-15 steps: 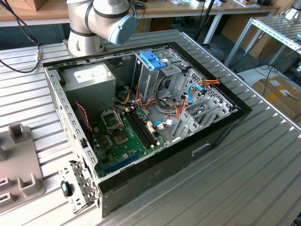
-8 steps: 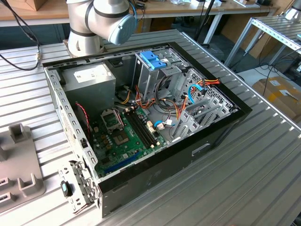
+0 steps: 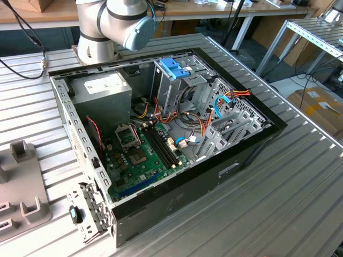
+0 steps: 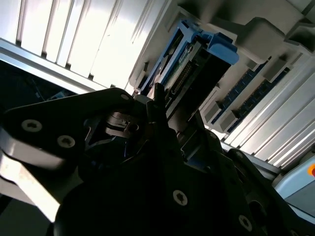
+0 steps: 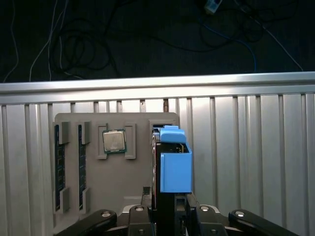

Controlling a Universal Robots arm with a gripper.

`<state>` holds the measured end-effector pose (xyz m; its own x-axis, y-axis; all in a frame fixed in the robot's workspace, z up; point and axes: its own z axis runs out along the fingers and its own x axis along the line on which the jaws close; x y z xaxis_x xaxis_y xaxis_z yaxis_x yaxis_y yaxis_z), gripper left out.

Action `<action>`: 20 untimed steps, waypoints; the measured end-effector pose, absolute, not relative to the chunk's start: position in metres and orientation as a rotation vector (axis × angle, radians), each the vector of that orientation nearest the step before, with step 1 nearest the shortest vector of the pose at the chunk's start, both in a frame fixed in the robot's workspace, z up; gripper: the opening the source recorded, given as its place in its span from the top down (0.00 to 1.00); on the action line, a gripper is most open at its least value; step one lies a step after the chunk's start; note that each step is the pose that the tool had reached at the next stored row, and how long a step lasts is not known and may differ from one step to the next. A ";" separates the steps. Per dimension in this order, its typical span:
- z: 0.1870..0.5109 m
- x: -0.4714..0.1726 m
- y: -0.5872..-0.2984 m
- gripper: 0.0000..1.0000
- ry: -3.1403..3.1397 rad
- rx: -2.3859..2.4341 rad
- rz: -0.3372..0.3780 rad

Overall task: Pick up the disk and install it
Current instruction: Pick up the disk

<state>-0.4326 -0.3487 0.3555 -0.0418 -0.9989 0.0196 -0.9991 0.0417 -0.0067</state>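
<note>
**A:** Where is your end effector?
**B:** My end effector straddles the disk and grips it.
**A:** And the disk?
**B:** Held on edge above the ribbed counter, its long axis along the ribs.

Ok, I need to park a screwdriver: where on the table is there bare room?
The ribbed table is bare on the exterior view's right of the computer case, and in a narrower strip between the case and the grey fixture tray. Inside the case it is crowded: motherboard, cables, drive cage.
</note>
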 end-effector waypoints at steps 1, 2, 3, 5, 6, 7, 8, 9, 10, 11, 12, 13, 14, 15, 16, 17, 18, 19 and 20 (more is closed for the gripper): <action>0.358 -0.433 -0.349 0.65 -2.260 2.168 0.029; 0.359 -0.433 -0.349 0.65 -2.260 2.168 0.029; 0.360 -0.433 -0.349 0.65 -2.260 2.168 0.029; 0.363 -0.433 -0.349 0.65 -2.260 2.168 0.029; 0.364 -0.433 -0.349 0.65 -2.260 2.168 0.029; 0.366 -0.433 -0.349 0.65 -2.260 2.168 0.029; 0.367 -0.433 -0.349 0.65 -2.260 2.168 0.029; 0.368 -0.433 -0.349 0.65 -2.260 2.168 0.029; 0.369 -0.433 -0.349 0.65 -2.260 2.168 0.030; 0.370 -0.433 -0.349 0.65 -2.260 2.168 0.030; 0.371 -0.433 -0.349 0.65 -2.260 2.167 0.030; 0.372 -0.433 -0.349 0.65 -2.260 2.167 0.030; 0.375 -0.433 -0.349 0.65 -2.260 2.167 0.030; 0.380 -0.433 -0.349 0.65 -2.260 2.167 0.030; 0.383 -0.433 -0.349 0.65 -2.260 2.167 0.030; 0.385 -0.433 -0.349 0.65 -2.260 2.167 0.030; 0.386 -0.433 -0.349 0.65 -2.260 2.167 0.030; 0.387 -0.433 -0.349 0.65 -2.260 2.167 0.030; 0.387 -0.433 -0.349 0.65 -2.260 2.167 0.030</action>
<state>-0.4326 -0.3487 0.3869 -0.0419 -0.9989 0.0208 -0.9991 0.0417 -0.0068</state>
